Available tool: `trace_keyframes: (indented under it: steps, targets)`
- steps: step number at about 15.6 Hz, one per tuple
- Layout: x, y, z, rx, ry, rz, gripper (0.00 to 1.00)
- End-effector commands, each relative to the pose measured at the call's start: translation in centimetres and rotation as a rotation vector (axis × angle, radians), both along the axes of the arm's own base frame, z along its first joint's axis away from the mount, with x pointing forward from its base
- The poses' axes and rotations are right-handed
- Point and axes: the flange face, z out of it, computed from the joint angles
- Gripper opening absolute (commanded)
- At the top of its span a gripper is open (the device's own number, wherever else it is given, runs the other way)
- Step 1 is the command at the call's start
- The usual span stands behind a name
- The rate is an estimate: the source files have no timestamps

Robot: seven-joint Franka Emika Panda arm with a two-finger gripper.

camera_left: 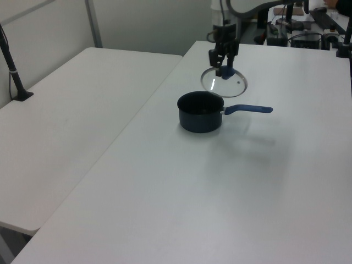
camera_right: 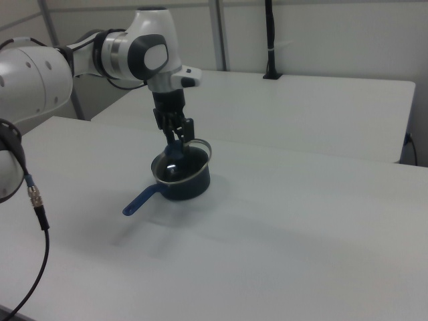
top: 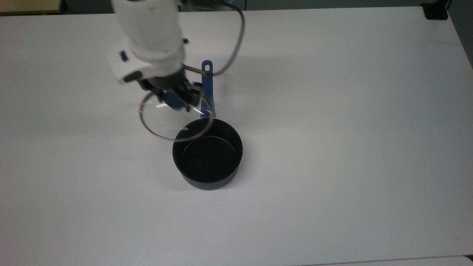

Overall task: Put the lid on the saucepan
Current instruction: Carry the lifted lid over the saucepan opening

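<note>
Fingers [top: 186,96] pinch the blue knob [top: 173,101] at the middle of the lid [top: 176,116], so the glass disc hangs beneath them, tilted and clear of the surface [top: 332,147] — a centre hold that leaves the steel rim free to seat. Just past the fingers and lower down stands the saucepan [top: 207,153], open and upright; the lid's edge overlaps its rim in the top view, not yet centred.
</note>
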Motion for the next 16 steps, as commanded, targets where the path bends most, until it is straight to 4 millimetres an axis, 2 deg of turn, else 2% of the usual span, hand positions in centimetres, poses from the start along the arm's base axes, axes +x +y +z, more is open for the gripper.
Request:
trace_keyframes:
  steps: [1,5,8,10,16]
  targets:
    - [2.3,3.2,-0.9,0.021,0.003,-0.137,0.34]
    - [2.8,3.7,-1.6,0.076,0.005,-0.285,0.34]
    - [3.4,3.6,-0.4,0.143,-0.034,-0.387,0.34]
    - [4.0,2.3,0.0,0.180,-0.069,-0.469,0.35]
    - [5.3,1.8,-1.4,0.195,-0.138,-0.522,0.35]
